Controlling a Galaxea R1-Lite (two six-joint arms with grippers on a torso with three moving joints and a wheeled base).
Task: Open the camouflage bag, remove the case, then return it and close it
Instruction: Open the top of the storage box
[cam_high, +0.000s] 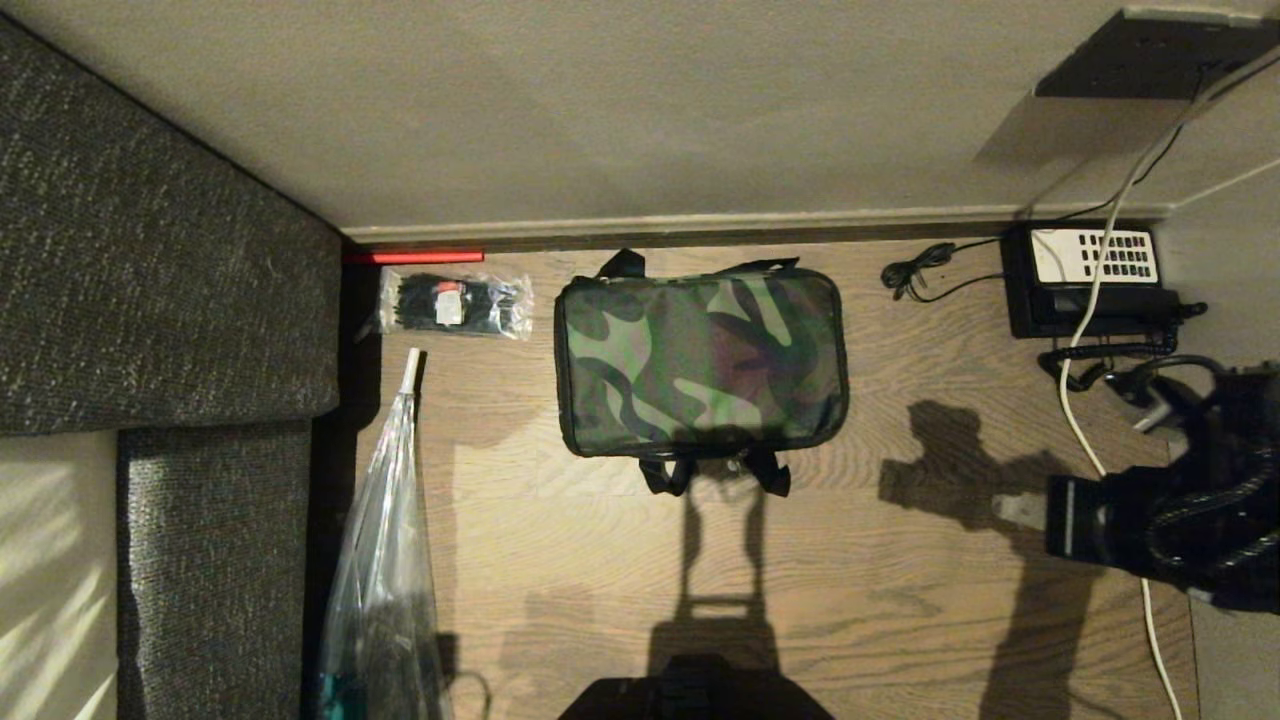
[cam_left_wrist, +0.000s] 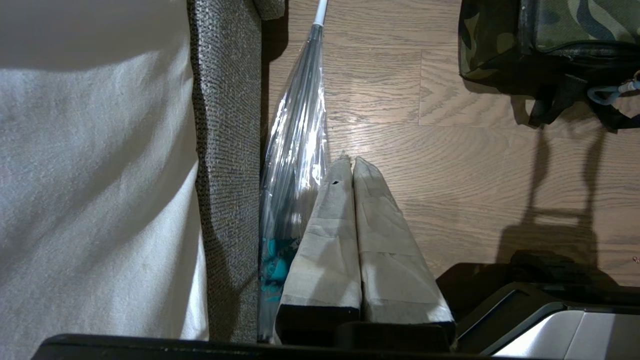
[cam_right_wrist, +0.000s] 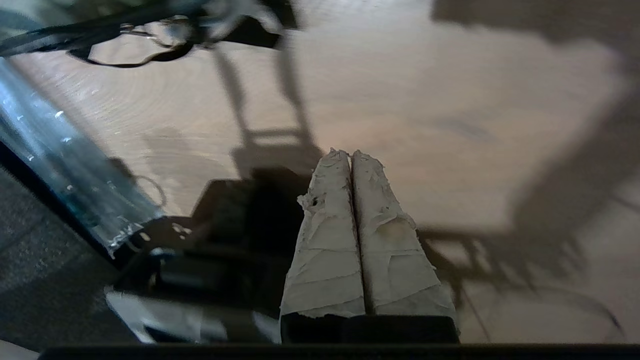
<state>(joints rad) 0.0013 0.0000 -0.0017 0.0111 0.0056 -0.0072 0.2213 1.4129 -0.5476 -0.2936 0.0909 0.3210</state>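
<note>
1. Camouflage bag (cam_high: 700, 362) zipped shut on wooden floor (cam_high: 900, 600), near the back wall.
2. Right gripper (cam_right_wrist: 351, 156) pressed closed, empty, above floor.
3. Left gripper (cam_left_wrist: 348, 162) closed, empty, beside folded umbrella (cam_left_wrist: 295, 150).

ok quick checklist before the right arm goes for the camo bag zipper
1. Camouflage bag lies flat on the floor, lid shut: ok.
2. Top of the bag free of other things: ok; the packet of cable ties and the umbrella lie apart on its left.
3. Right pincer empty, fingers pressed together: not ok for a grasp, must open first.
4. Left pincer shut, holding nothing, hanging beside the sofa: ok.
5. Zipper pull position: cannot tell.
6. Telephone and its white cable lie near the right arm's path: watch, possible snag.
</note>
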